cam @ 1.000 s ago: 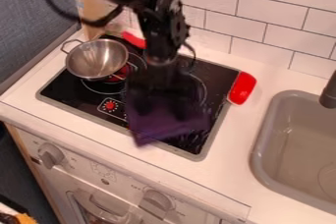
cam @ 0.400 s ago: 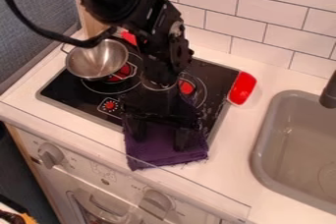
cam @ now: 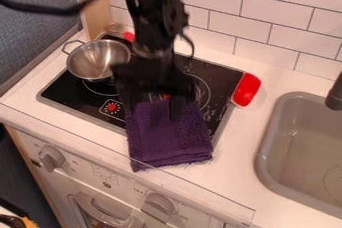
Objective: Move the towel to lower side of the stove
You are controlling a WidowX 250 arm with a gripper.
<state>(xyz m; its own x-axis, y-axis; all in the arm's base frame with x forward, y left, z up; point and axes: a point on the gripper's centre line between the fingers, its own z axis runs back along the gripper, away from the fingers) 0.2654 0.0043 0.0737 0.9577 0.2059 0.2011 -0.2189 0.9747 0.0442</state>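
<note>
Gripper [cam: 153,114] hangs over the front half of the black cooktop [cam: 73,94], its outline dark and blurred against the glass, so that exact fingertip contact with the cloth cannot be confirmed. The fingers stand apart, with purple cloth visible between them; no closed grip is observed. The arm [cam: 155,17] is cut off by the top edge of the view, and it covers the middle of the cooktop's rear and part of the burner markings. A small red item [cam: 129,36] at the rear is partly hidden behind the arm, its kind not determinable. The sink [cam: 267,139] and the black faucet [cam: 335,97] are cut off at the right, the oven door [cam: 110,212] at the bottom. An object [cam: 19,222] at the lower left corner is mostly out of frame and unidentified. The purple towel [cam: 168,139] lies below the gripper, its upper edge at the fingers and its bulk extending toward the oven knobs. It rests across the cooktop's front border and onto the white countertop [cam: 227,172], its lower left corner at the counter's front edge.
</note>
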